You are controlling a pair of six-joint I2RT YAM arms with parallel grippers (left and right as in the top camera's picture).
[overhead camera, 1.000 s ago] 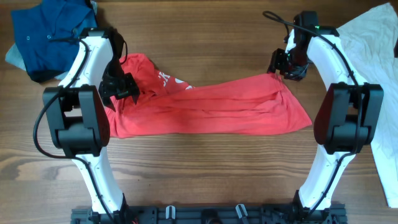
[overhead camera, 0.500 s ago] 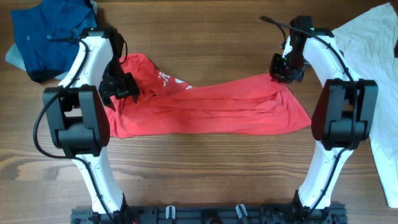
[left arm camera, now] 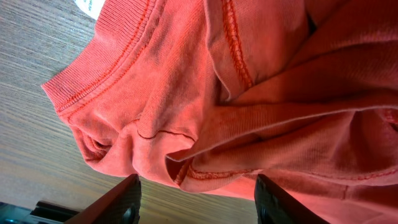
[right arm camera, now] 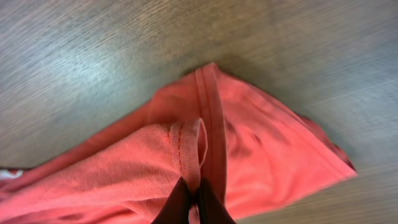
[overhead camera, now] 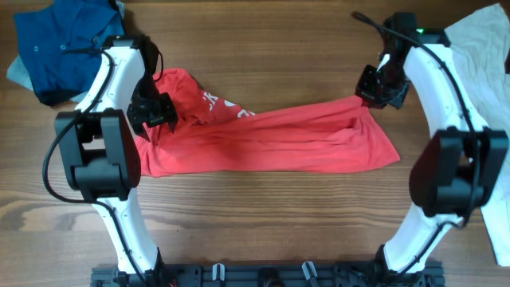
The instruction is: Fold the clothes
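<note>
Pulled slightly rightward since the earlier frame, the red T-shirt [overhead camera: 271, 139] lies stretched across the middle of the desk [overhead camera: 279, 231]. The right pincer [right arm camera: 194, 200] is clamped on a hem fold at the shirt's far-right corner, with that arm bowed outward. The left pincer [left arm camera: 198, 190] hovers over the bunched collar end, its fingers spread wide. A blue shirt [overhead camera: 60, 44] lies far left and a white top [overhead camera: 478, 48] far right.
</note>
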